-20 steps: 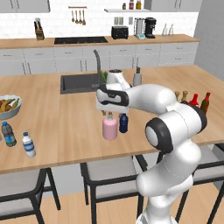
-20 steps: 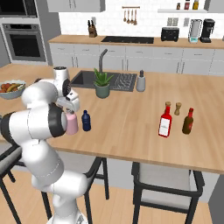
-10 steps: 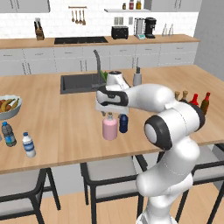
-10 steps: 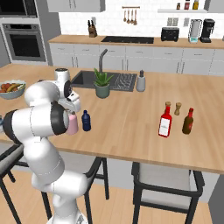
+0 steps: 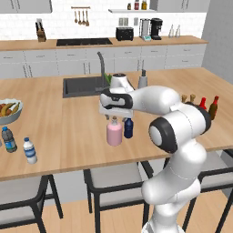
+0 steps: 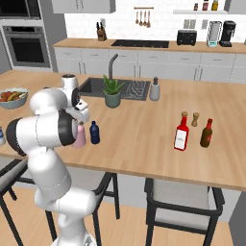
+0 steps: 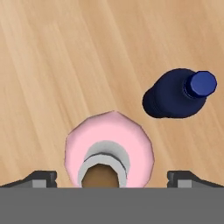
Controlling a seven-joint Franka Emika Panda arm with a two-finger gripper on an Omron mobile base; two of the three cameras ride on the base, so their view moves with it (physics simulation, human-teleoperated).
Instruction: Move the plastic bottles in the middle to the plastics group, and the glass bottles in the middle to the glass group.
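Claw (image 5: 112,118) hangs wide open directly above the pink glass bottle (image 5: 114,132), fingertips (image 7: 40,177) flanking it, gripping nothing. Navy plastic bottle (image 5: 129,128) stands just beside it on the tabletop (image 5: 68,123). Blue-capped bottle (image 5: 30,150) and dark-capped bottle (image 5: 8,139) well apart at left; red bottle (image 6: 181,135) and brown bottle (image 6: 206,133) far right.

In the hand view the pink bottle (image 7: 109,148) sits straight under the hand (image 7: 111,178), and its cap and near side are cut off at the bottom edge. The fingertips (image 7: 41,178) show as dark stubs only, well apart on either side of it. From the right base view the arm covers only the left part of the pink bottle. Labels on the two small bottles (image 5: 30,150) far off to the hand's side on the tabletop (image 5: 68,132) are too small to read.
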